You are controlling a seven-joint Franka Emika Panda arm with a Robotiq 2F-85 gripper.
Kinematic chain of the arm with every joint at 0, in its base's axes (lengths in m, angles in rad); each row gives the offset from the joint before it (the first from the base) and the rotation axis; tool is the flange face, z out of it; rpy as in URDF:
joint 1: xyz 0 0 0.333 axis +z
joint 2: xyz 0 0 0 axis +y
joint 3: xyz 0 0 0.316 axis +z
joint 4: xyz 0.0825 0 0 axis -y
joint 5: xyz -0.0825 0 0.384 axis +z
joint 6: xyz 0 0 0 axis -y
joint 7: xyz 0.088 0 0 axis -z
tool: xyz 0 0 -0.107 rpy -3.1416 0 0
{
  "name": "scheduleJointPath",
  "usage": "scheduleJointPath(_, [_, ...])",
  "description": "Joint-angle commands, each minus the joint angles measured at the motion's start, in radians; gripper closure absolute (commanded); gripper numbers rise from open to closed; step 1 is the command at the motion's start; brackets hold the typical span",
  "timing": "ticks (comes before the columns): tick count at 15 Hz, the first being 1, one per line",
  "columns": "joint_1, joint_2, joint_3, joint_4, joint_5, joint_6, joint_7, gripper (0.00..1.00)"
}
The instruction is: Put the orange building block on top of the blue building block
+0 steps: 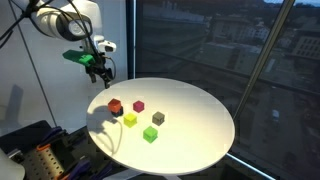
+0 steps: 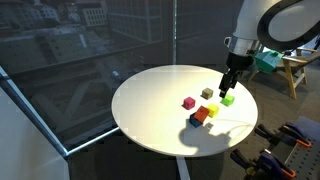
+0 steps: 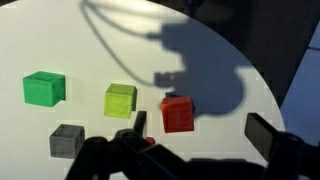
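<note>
- Orange building block: on the white round bench, near its edge, touching the blue building block.
- Blue block shows just below the orange in both exterior views; stacked or side by side: cannot tell.
- Yellow cube just beside the orange; green cube and grey cube further out; magenta cube nearby.
- Gripper: above the bench, clear of all cubes, fingers apart, holding nothing.

White rounded arm; green wrist mount; black, blocky fingers.
</note>
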Motion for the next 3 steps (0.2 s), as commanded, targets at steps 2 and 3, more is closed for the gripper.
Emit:
scheduleJointPath(2, [-0.011,-0.001,0.012,0.001,0.005,-0.002,-0.003,0.0])
scheduleJointPath(3, [-0.011,-0.001,0.012,0.001,0.005,-0.002,-0.003,0.0])
